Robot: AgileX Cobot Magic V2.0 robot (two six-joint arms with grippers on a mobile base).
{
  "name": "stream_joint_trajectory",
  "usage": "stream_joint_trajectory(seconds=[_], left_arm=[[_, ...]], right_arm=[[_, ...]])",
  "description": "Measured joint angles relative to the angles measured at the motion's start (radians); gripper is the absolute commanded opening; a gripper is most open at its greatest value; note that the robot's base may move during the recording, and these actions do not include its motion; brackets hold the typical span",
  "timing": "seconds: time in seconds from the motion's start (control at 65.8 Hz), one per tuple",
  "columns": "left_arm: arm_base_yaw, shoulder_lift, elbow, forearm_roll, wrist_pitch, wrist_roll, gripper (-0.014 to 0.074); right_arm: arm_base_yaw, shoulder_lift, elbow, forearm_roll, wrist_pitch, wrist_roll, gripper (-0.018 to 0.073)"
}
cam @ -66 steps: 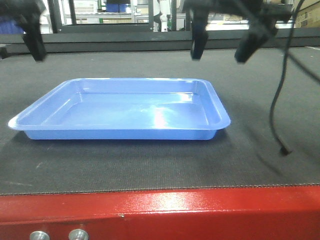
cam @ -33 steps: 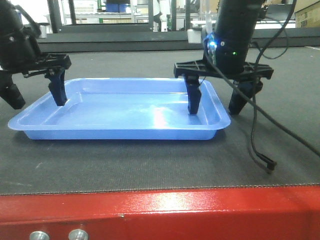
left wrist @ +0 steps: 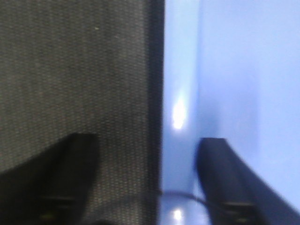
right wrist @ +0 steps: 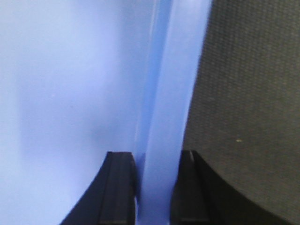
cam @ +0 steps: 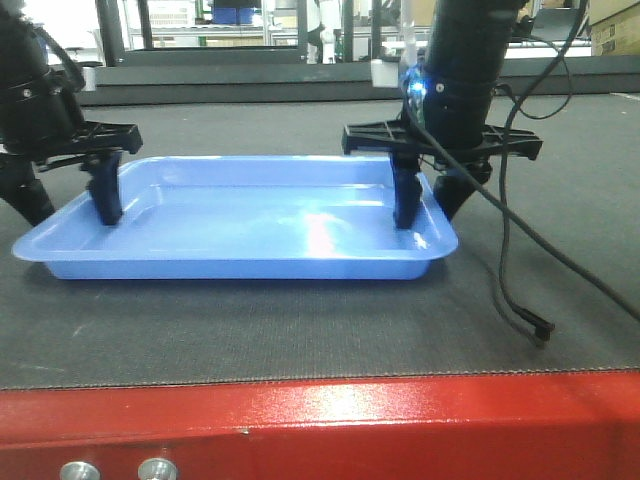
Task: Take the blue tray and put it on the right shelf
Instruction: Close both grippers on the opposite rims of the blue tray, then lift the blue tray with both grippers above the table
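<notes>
Firmly, right tool (cam: 428, 205) pinches one blue tray (cam: 250, 265) rim; left tool (cam: 68, 200) straddles the opposite rim, spread.

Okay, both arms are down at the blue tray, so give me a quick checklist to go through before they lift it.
1. Right gripper clamped on the blue tray rim: ok, fingers press both sides.
2. Left gripper clamped: not ok, it straddles the rim with jaws wide.
3. Tray empty: ok.
4. Tray flat on the mat: ok.
5. Loose cable clear of tray: ok, it hangs to the tray's right.
6. Right shelf free: cannot tell, not in view.
</notes>
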State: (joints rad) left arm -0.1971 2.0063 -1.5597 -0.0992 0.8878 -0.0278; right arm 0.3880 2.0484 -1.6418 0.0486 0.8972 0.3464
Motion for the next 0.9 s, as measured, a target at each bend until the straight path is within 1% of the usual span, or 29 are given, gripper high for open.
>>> stream_joint_trajectory(seconds=[0.015, 0.03, 0.061, 0.091, 0.106, 0.152, 0.198, 0.426, 0.547, 0.699, 0.806, 0.897], left_arm=[[0.000, 0.000, 0.000, -0.003, 0.004, 0.000, 0.0000], [0.000, 0.000, 0.000, -0.008, 0.005, 0.000, -0.0041], [0.000, 0.000, 0.000, -0.013, 0.006, 0.000, -0.0068], [0.000, 0.000, 0.000, -0.015, 0.010, 0.000, -0.0026], [0.000, 0.000, 0.000, -0.017, 0.009, 0.000, -0.0019], [-0.002, 0.000, -0.005, -0.029, 0.017, -0.002, -0.0025], [-0.002, 0.000, -0.005, -0.035, 0.024, -0.002, -0.0051], [-0.002, -0.034, -0.015, -0.053, 0.102, -0.011, -0.0041], [-0.002, -0.129, -0.018, -0.060, 0.141, -0.017, -0.0041], [-0.004, -0.274, -0.021, -0.063, 0.213, -0.030, -0.0041], [-0.015, -0.362, -0.021, -0.044, 0.275, -0.037, -0.0041], [-0.038, -0.425, -0.021, -0.018, 0.318, -0.048, -0.0041]], right_arm=[[0.000, 0.000, 0.000, 0.005, 0.000, 0.000, 0.0071], [0.000, 0.000, -0.003, 0.007, 0.000, 0.000, 0.0069], [0.002, 0.000, -0.003, 0.009, 0.000, 0.002, 0.0065], [0.004, 0.000, -0.003, 0.009, 0.002, 0.002, 0.0066], [0.004, 0.000, -0.003, 0.009, 0.006, 0.002, 0.0066], [0.006, 0.000, -0.003, 0.009, 0.016, 0.006, 0.0066], [0.006, 0.000, -0.007, 0.011, 0.026, 0.008, 0.0066], [0.006, -0.053, -0.028, 0.003, 0.095, 0.010, 0.0066], [0.012, -0.137, -0.028, -0.026, 0.127, 0.010, 0.0066], [0.047, -0.253, -0.017, -0.081, 0.153, 0.016, 0.0066], [0.077, -0.335, 0.018, -0.092, 0.174, 0.022, 0.0066], [0.101, -0.400, 0.055, -0.101, 0.182, 0.027, 0.0066]])
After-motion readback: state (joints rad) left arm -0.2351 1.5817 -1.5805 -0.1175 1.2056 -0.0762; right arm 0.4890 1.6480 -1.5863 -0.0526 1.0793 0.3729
